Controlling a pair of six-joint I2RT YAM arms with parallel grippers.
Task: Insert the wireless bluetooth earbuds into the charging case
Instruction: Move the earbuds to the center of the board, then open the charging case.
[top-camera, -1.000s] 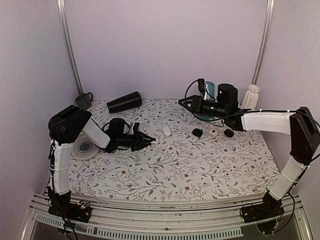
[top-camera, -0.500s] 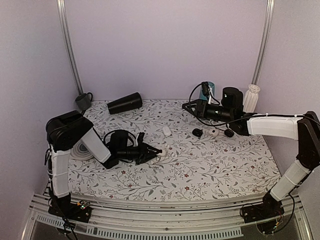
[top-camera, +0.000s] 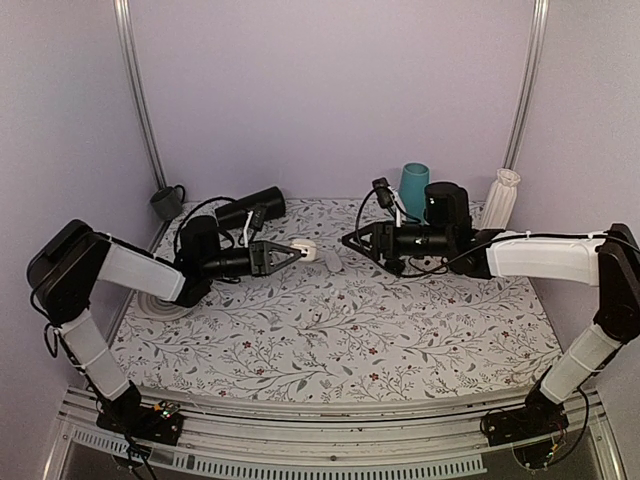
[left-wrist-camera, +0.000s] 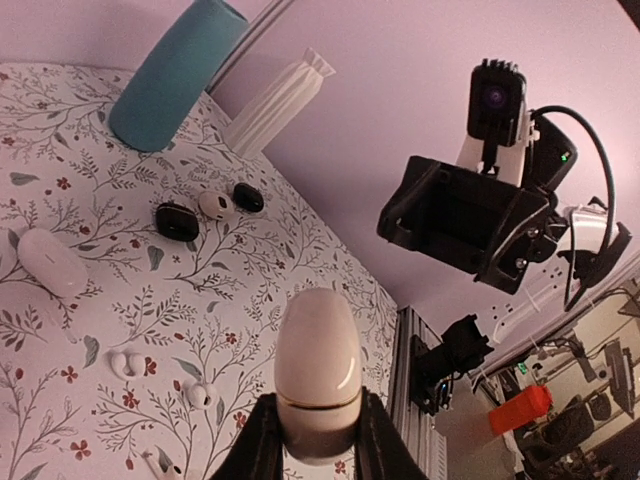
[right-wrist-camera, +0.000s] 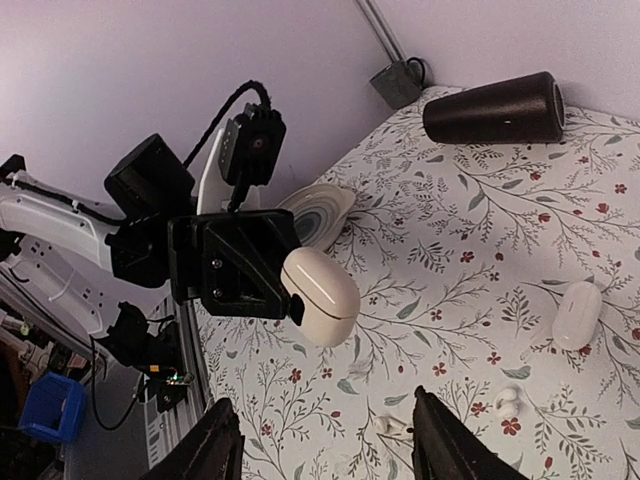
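Observation:
The charging case (top-camera: 307, 250) is a glossy white pebble with its lid closed. My left gripper (top-camera: 292, 252) is shut on it and holds it above the table, pointing right. It fills the left wrist view (left-wrist-camera: 318, 365) between the fingers, and shows in the right wrist view (right-wrist-camera: 322, 296). My right gripper (top-camera: 350, 241) is open and empty, facing the case from the right with a small gap; its fingers (right-wrist-camera: 215, 445) stand wide apart. White earbuds (left-wrist-camera: 122, 362) (left-wrist-camera: 198, 394) lie loose on the floral table; two show in the right wrist view (right-wrist-camera: 505, 402) (right-wrist-camera: 392, 425).
A second white oval piece (left-wrist-camera: 50, 262) (right-wrist-camera: 577, 314) lies on the table. Two black round pieces (left-wrist-camera: 177, 221) flank a tiny white piece (left-wrist-camera: 214, 205). Teal cup (top-camera: 414, 190) and white ribbed vase (top-camera: 503, 198) at back right. Black cup on its side (top-camera: 250, 206), grey mug (top-camera: 167, 202), ringed plate (top-camera: 160, 298) at left.
My left gripper lifted the case off the table and carried it back toward the middle. My right gripper swung left and lower, now facing the case.

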